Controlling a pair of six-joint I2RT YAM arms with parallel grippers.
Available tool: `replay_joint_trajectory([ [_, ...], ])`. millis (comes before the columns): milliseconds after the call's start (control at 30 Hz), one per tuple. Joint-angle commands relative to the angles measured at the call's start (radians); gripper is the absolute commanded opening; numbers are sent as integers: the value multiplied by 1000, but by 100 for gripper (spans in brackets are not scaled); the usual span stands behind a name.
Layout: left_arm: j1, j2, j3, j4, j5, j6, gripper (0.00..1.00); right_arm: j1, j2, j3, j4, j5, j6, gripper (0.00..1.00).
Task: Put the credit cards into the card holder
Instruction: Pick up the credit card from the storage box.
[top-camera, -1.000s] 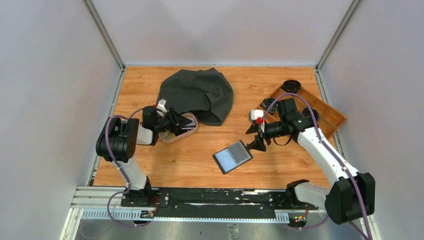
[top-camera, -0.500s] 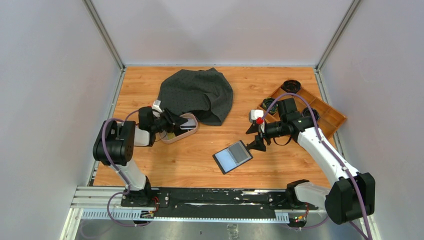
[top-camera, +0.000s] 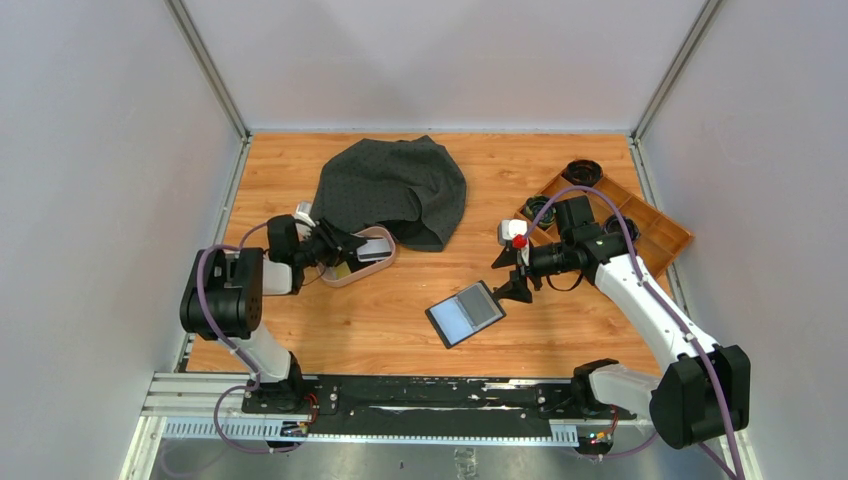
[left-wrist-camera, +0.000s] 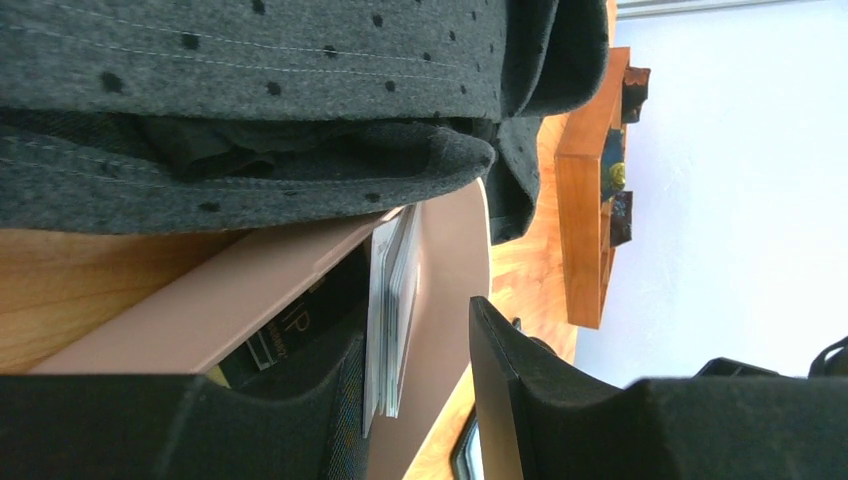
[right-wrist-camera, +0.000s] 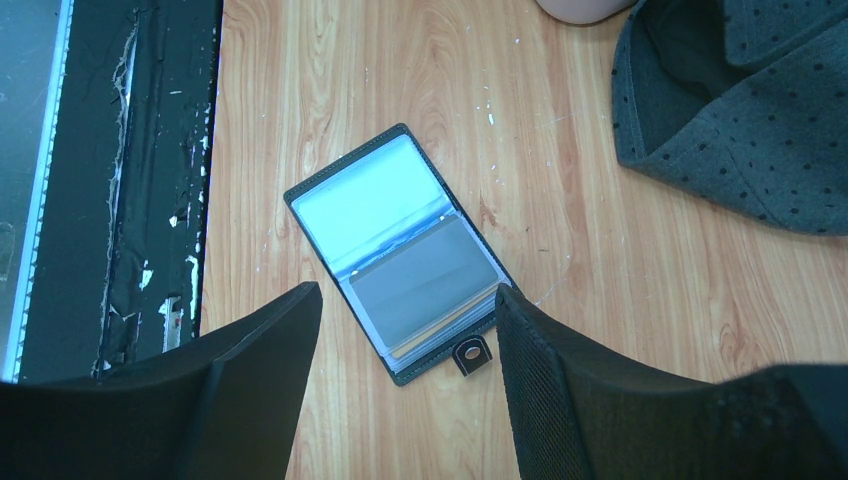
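My left end effector (left-wrist-camera: 415, 328) reaches into the pink dish (left-wrist-camera: 200, 310), fingers spread partway, with a thin stack of grey cards (left-wrist-camera: 392, 300) lying flat between them. One finger (left-wrist-camera: 330, 420) sits right against the stack. The other is apart from it, with a strip of the dish's side wall showing in the gap, so I am not pinching the stack. A dark card (left-wrist-camera: 285, 335) with pale lettering lies in the dish just beside the stack. A dotted grey cloth (left-wrist-camera: 250, 120) is bunched against the dish's far rim and overhangs it.

The card holder (right-wrist-camera: 395, 255) lies open and flat on the counter (right-wrist-camera: 600, 300), well apart from the dish, off toward my right arm and nearer the arm bases. One leaf shows a pale blue pocket. The other shows a grey card (right-wrist-camera: 425, 285) tucked in, with a yellowish edge peeking out beneath it. A small snap tab (right-wrist-camera: 470, 352) sticks out from that leaf's edge.

My right end effector (right-wrist-camera: 405, 290) hovers above the holder, fingers spread wide, gripping nothing and clear of the leather.

A wooden tray (top-camera: 640, 225) sits farther from the dish than the holder does, along the counter's right edge.
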Motion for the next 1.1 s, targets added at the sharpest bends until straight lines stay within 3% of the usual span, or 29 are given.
replay_joint_trajectory([
  [0, 25, -26, -14, -36, 0, 38, 38, -4, -1, -9, -24, -23, -16, 68],
  [767, 84, -100, -37, -115, -22, 87, 33, -4, -1, -9, -26, -26, -20, 68],
  [1067, 112, -118, -53, -132, -28, 92, 26, -4, -1, -9, -26, -27, -20, 68],
])
